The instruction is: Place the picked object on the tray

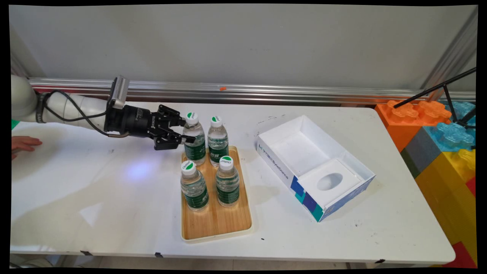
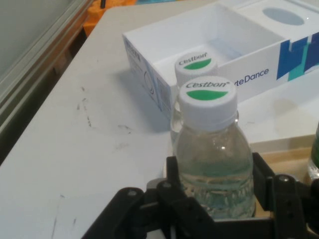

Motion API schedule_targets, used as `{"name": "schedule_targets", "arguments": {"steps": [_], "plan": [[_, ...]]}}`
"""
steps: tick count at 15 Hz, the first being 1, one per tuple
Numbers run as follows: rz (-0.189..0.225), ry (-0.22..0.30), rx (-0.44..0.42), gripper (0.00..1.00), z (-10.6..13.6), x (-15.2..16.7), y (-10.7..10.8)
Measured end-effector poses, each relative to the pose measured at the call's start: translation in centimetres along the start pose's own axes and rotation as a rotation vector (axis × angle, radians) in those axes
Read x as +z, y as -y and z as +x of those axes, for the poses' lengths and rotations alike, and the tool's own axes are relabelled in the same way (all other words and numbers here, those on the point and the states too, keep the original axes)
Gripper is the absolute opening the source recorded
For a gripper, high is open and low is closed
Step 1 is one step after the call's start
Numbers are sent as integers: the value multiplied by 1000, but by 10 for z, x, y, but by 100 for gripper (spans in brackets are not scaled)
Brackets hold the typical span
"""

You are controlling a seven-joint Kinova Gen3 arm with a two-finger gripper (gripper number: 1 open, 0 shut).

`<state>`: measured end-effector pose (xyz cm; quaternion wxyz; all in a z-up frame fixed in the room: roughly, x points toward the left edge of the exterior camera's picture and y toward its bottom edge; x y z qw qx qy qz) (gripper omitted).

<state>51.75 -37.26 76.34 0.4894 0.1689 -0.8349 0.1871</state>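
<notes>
A white bench [image 1: 114,198] is carrying an open white box [image 1: 315,167] toward its right end and a wooden tray [image 1: 217,224] at its middle, holding four water bottles. The fingers [image 2: 174,179] are clasping the bottle [image 1: 194,139] standing at the tray's far left corner.

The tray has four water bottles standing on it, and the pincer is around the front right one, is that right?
Not quite. The tray does hold four bottles, but the pincer is around the back left bottle, not the front right one. The main view shows it.
</notes>
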Motion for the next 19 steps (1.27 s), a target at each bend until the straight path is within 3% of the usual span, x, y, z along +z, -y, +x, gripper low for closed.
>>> {"name": "schedule_targets", "arguments": {"steps": [15, 16, 19], "plan": [[-8, 42, -12, 0, -13, 1, 2], [-12, 45, -10, 100, -14, 1, 1], [-20, 53, -5, 100, -15, 0, 0]]}}
